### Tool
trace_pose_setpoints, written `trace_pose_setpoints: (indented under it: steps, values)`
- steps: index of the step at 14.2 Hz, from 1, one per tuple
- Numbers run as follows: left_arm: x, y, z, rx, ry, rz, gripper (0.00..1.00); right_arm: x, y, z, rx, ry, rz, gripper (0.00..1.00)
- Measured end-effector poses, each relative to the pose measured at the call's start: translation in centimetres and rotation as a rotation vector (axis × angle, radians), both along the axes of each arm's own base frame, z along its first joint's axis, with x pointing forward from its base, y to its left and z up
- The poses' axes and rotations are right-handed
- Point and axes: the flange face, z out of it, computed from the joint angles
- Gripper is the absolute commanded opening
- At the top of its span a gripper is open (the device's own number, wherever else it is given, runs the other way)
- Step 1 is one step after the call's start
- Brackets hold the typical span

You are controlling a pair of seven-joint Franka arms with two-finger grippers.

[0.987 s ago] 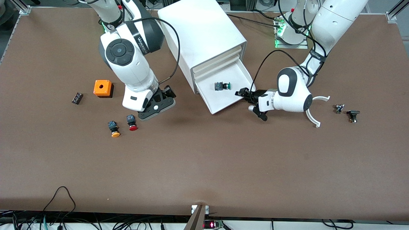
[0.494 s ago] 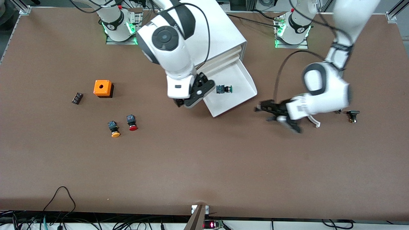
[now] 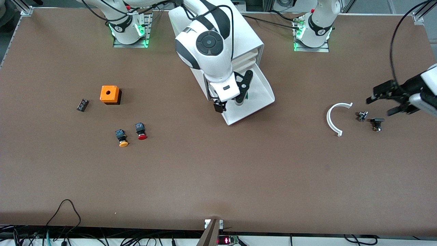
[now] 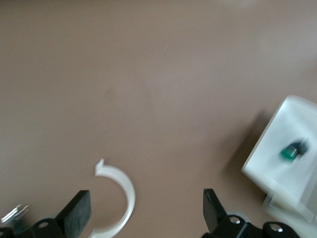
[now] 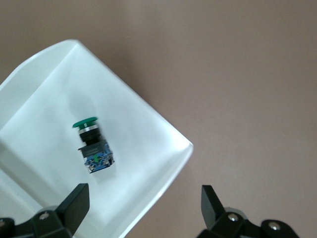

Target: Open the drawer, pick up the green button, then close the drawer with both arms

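your right arm (image 3: 208,51) reaches out from its base with the wrist bent down, and its right hand (image 3: 235,99) hangs over the open drawer (image 3: 263,92), fingers (image 5: 74,203) spread wide with nothing between them. your left arm (image 3: 431,85) comes in high from the left arm's end of the counter (image 3: 218,177), wrist level; the left hand (image 3: 384,100) hovers above bare counter, fingers (image 4: 77,215) apart and empty.
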Motion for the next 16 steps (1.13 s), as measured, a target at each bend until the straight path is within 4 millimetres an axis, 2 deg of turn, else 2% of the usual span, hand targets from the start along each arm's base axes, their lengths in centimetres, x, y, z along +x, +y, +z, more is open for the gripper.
trace_pose_setpoints:
  steps: [2, 3, 5, 8, 10, 13, 16]
  values:
    - [-0.7, 0.1, 2.7, 0.130, 0.059, 0.027, 1.00, -0.7, 0.8, -1.6, -0.015, 0.007, 0.091, 1.00]
    - [-0.8, 0.1, 2.7, 0.168, 0.080, 0.051, 1.00, -1.1, 1.2, -2.7, -0.024, 0.015, 0.121, 1.00]
    - [-0.6, -0.4, 1.4, 0.212, 0.122, 0.096, 1.00, -2.1, 2.1, -5.3, -0.046, 0.041, 0.161, 1.00]
    - [-0.1, -2.0, 0.6, 0.225, 0.142, 0.124, 1.00, -3.9, 3.7, -9.1, -0.073, 0.076, 0.194, 1.00]
    - [0.0, -3.2, 1.0, 0.227, 0.138, 0.149, 1.00, -4.8, 4.4, -10.3, -0.082, 0.086, 0.209, 1.00]
    - [0.3, -4.9, 1.9, 0.229, 0.117, 0.138, 1.00, -5.2, 4.8, -10.8, -0.095, 0.081, 0.224, 1.00]
    - [0.1, -5.6, 3.1, 0.230, 0.096, 0.134, 1.00, -5.3, 4.7, -12.6, -0.113, 0.097, 0.228, 1.00]
